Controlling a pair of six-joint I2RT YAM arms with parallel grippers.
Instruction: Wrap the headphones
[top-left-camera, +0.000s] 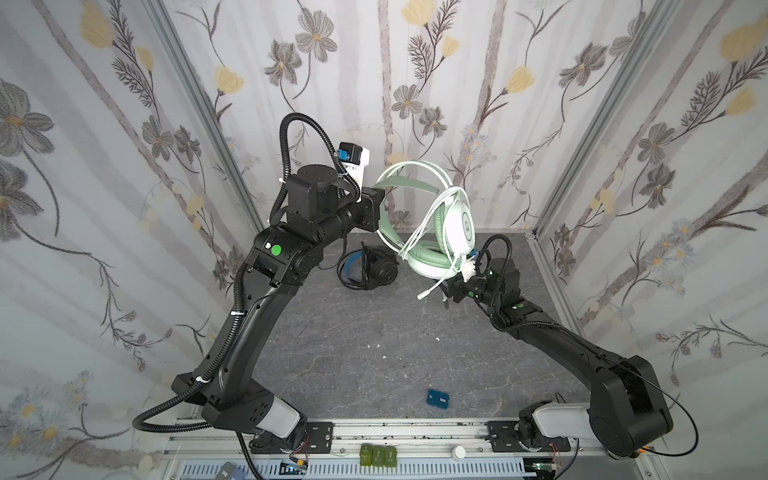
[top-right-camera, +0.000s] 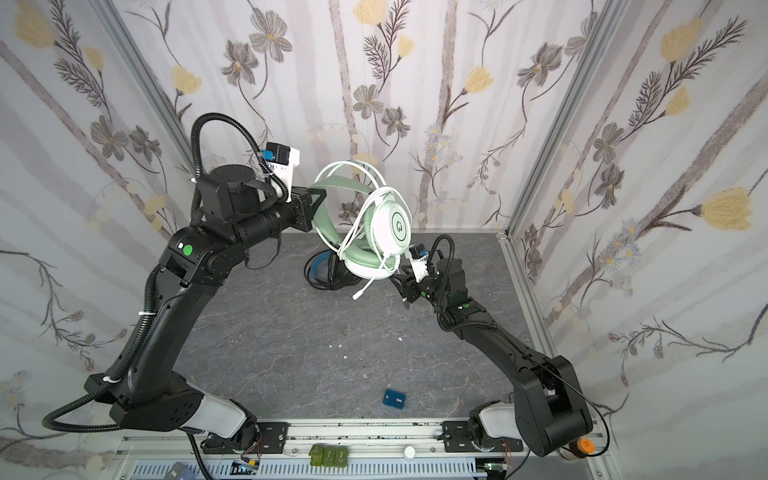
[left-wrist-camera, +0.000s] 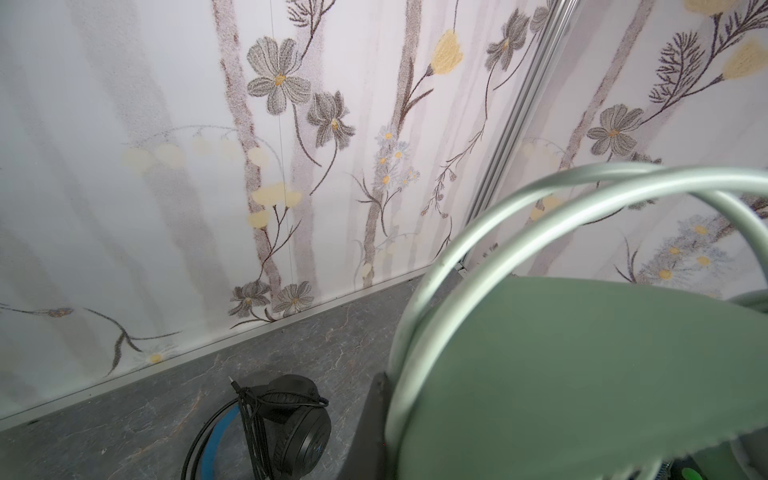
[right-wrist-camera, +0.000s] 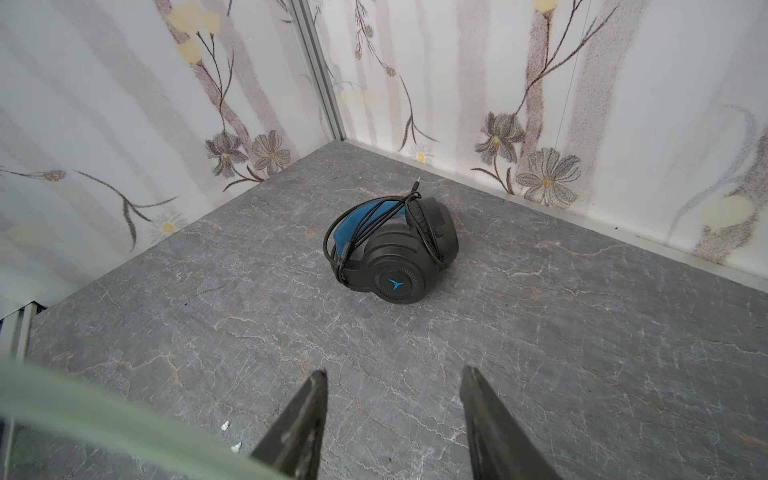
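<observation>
The mint-green and white headphones (top-left-camera: 459, 224) (top-right-camera: 392, 226) hang in the air over the back of the table. My left gripper (top-left-camera: 377, 205) (top-right-camera: 316, 203) is shut on their green headband (left-wrist-camera: 582, 374). One dark finger (left-wrist-camera: 374, 415) shows beside the band. The pale cable (top-left-camera: 419, 232) loops round the band and cup, and its plug end (top-left-camera: 424, 296) (top-right-camera: 357, 296) dangles free. My right gripper (top-left-camera: 446, 295) (top-right-camera: 402, 291) (right-wrist-camera: 392, 374) stands open and empty just right of the lower cup. The black headphones (top-left-camera: 374, 268) (left-wrist-camera: 291, 419) (right-wrist-camera: 399, 249) lie on the table with their cable wound round them.
A small blue box (top-left-camera: 438, 400) (top-right-camera: 395, 399) lies near the front of the grey table (top-left-camera: 353, 353). Flowered walls close in the back and both sides. Green blocks (top-left-camera: 377, 455) and a white knob (top-left-camera: 458, 452) sit on the front rail.
</observation>
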